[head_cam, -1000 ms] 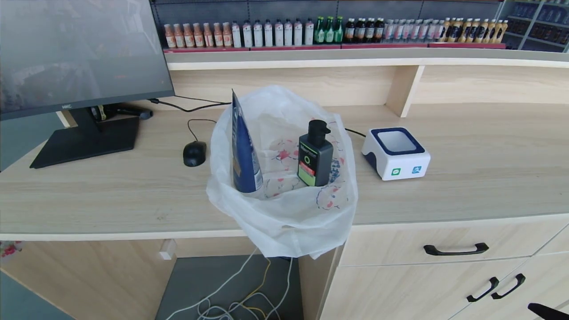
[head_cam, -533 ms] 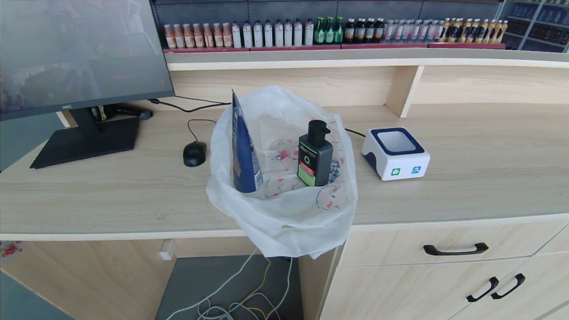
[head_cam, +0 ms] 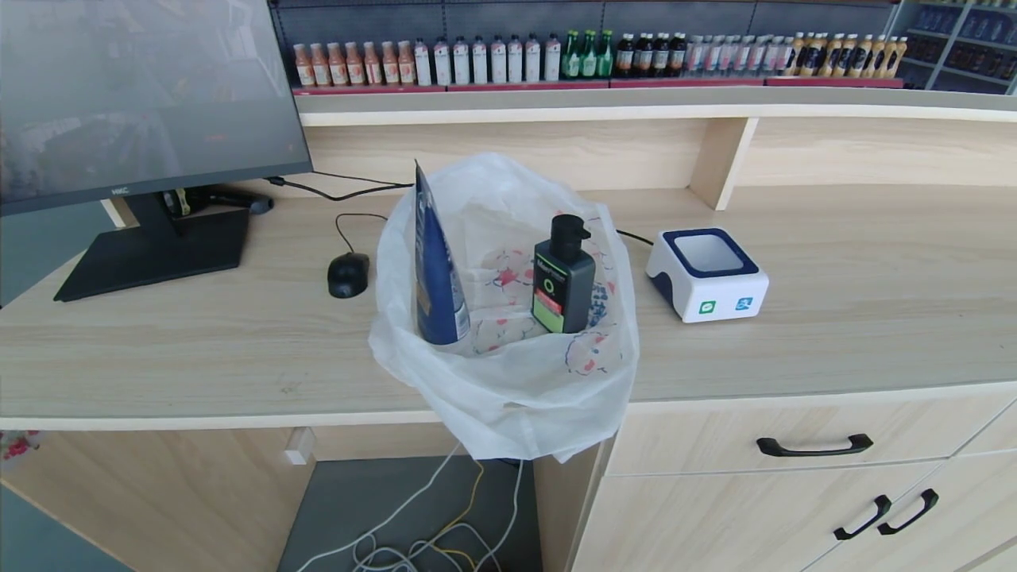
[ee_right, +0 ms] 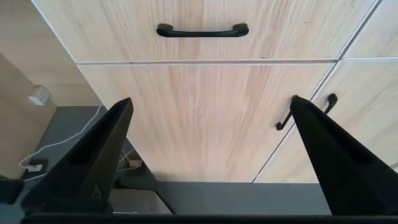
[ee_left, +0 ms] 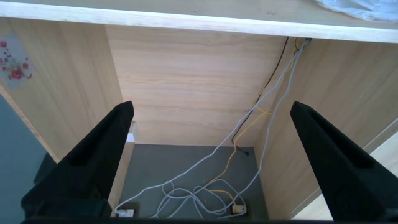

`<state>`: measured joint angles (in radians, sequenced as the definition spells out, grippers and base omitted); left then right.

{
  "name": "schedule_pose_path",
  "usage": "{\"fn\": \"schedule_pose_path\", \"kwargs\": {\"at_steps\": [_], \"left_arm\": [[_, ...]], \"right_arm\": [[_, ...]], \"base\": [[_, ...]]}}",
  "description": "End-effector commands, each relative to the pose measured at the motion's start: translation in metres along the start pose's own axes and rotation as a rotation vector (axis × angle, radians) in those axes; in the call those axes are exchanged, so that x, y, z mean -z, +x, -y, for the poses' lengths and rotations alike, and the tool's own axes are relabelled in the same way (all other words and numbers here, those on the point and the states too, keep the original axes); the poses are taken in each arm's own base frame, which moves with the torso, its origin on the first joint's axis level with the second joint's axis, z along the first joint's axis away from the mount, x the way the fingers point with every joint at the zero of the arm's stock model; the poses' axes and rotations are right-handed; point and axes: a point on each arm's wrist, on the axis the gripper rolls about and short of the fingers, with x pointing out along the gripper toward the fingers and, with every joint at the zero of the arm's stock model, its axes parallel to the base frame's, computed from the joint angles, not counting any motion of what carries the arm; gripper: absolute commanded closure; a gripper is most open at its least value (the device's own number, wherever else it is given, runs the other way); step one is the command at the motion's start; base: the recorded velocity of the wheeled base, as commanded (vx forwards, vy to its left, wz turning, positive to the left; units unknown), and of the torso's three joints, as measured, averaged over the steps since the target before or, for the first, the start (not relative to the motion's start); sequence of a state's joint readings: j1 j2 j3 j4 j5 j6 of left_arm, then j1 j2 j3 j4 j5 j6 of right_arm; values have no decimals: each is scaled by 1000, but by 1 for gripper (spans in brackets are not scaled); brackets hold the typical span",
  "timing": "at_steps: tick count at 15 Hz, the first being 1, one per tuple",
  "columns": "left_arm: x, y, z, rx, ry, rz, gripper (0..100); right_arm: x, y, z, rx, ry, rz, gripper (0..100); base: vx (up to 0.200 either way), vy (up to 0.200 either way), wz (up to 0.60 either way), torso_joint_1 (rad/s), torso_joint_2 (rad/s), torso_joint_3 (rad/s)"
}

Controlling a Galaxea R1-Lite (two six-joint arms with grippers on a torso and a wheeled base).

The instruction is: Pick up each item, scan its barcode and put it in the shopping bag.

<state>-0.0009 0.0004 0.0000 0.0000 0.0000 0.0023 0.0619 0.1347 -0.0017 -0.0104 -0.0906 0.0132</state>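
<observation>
At the far left of the surface (head_cam: 159, 357) stands a dark monitor (head_cam: 135, 87), and a black mouse (head_cam: 347, 275) lies to the right of its foot. In the middle, at the near edge, sits the white shopping bag (head_cam: 516, 389). Its mouth is open and its lower part hangs over the edge. Inside it, on the left, a blue pouch (head_cam: 435, 278) stands upright. On the right, apart from the pouch, a dark pump bottle (head_cam: 563, 278) also stands upright. Near the bag on its right side, the white and blue scanner (head_cam: 707, 275) rests on the surface with its window facing up. A row of bottles stands on the far shelf (head_cam: 604, 83).

The left gripper (ee_left: 211, 109) is at about the height of the surface, with its fingers spread wide and holding nothing. It faces the open bay where cables (ee_left: 186, 196) lie on the floor. The right gripper (ee_right: 211, 99) is also spread wide and empty, and it faces the drawer fronts (ee_right: 205, 53) with black handles.
</observation>
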Motion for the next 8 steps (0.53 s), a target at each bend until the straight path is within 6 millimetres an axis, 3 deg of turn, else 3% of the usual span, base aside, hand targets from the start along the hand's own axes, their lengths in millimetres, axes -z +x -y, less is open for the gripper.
{"fn": "schedule_pose_path", "kwargs": {"at_steps": [1,8], "left_arm": [[0,0,0,1,-2,0,0],[0,0,0,-1,-4,0,0]], "right_arm": [[2,-7,-1,85,16,92,0],[4,-10,-2,3,-81,136,0]], "base": [[0,0,0,0,0,0],[0,0,0,0,0,0]]}}
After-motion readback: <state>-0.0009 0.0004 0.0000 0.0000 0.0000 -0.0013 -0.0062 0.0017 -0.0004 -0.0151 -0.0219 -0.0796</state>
